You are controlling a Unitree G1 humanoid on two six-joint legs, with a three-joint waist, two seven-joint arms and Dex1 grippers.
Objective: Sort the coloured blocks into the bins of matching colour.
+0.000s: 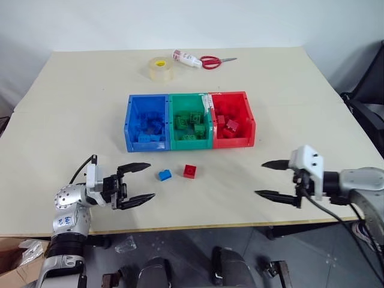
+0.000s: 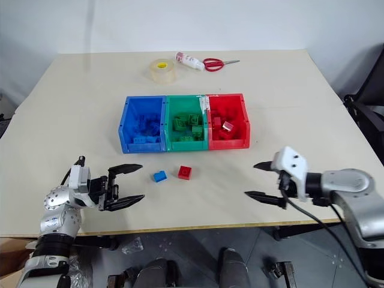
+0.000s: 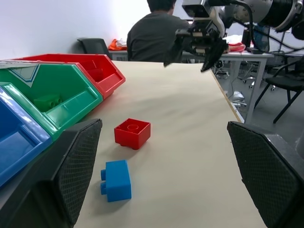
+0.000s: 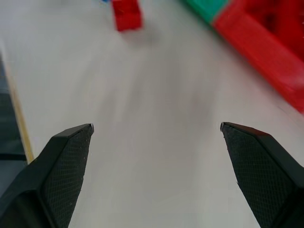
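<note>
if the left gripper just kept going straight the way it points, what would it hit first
Probably nothing on the table; it would pass over the blue block, lying on the table just ahead of the open left gripper, and the red block right behind it; depth is hard to judge.

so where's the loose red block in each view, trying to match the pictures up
Left eye view: loose red block on the table in front of the green bin, right of the blue block.
Right eye view: same spot, just right of the blue block.
Left wrist view: mid-picture, beyond the blue block.
Right wrist view: top edge, blurred.
Shared landmark: the red bin.
</note>
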